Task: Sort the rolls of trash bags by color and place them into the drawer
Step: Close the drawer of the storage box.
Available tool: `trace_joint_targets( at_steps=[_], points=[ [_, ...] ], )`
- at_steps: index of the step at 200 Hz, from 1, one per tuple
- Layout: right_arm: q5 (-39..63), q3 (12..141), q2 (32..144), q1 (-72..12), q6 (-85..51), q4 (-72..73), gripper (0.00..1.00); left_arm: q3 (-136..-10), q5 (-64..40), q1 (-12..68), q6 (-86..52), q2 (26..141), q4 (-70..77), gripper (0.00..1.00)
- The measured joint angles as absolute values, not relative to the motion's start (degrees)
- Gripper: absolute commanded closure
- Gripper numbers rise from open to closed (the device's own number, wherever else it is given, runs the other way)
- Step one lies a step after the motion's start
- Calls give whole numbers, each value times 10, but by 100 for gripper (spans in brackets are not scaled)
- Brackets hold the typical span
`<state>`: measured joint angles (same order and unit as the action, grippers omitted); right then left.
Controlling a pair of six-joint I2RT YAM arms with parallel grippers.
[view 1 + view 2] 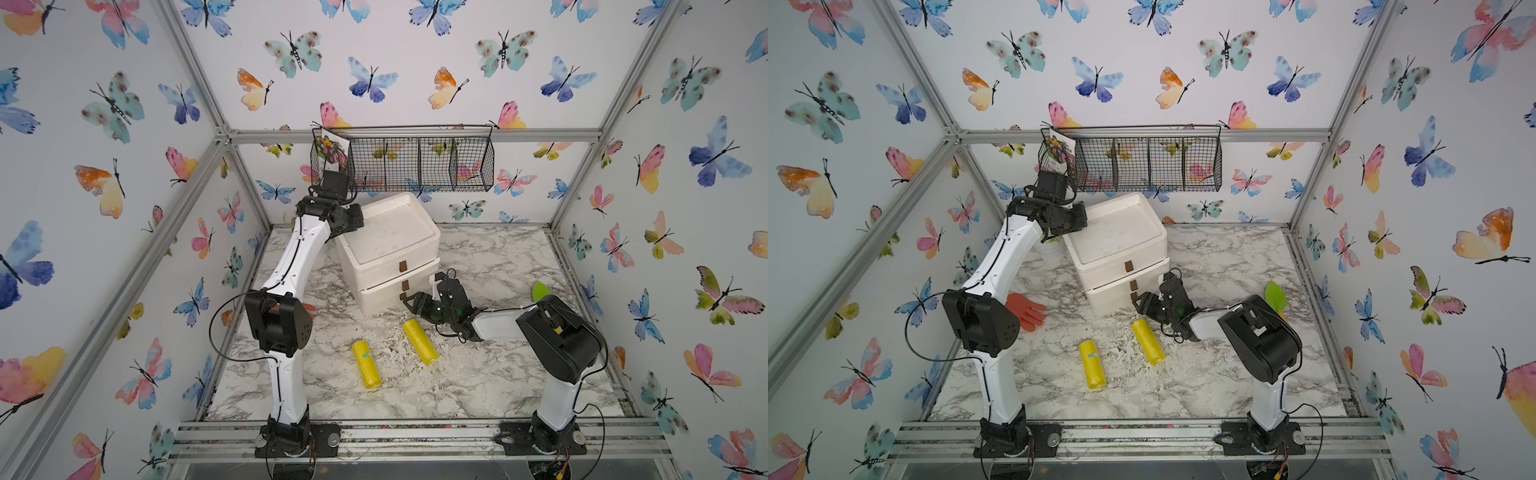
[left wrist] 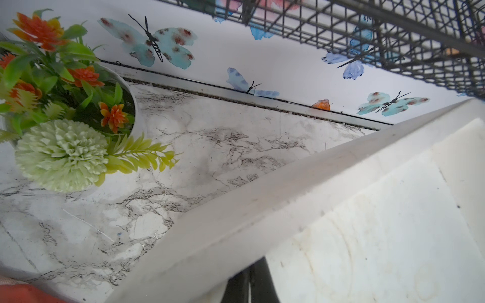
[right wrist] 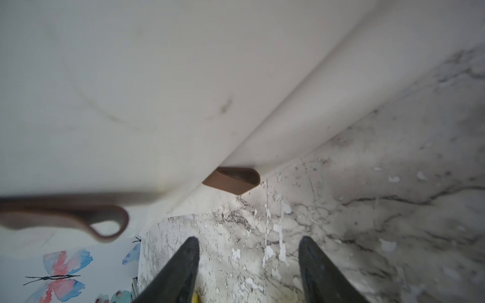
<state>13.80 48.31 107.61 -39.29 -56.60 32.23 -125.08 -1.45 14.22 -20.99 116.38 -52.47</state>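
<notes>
Two yellow rolls of trash bags lie on the marble table in both top views, one nearer the front and one just below my right gripper. The white drawer unit stands at the back with one of its drawers slightly out and brown pull tabs on their fronts. My right gripper is open and empty, close to the lowest tab; in the right wrist view only tabletop shows between its fingers. My left gripper is shut and empty, resting at the unit's top rim.
A black wire basket hangs on the back wall above the unit. A pot of artificial flowers stands left of the unit. An orange glove lies at the left, a green trowel at the right. White flakes litter the table.
</notes>
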Motion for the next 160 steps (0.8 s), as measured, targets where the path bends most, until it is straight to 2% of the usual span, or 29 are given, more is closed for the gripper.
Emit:
trace_joint_targets(
  at_steps=[102,160],
  points=[
    [139,492,1138,-393,-617,417,41,-1248,-17,142,-210,1162,-523,100],
    [137,502,1094,-393,-615,374,49,-1246,-18,141,-210,1162,-522,100]
  ],
)
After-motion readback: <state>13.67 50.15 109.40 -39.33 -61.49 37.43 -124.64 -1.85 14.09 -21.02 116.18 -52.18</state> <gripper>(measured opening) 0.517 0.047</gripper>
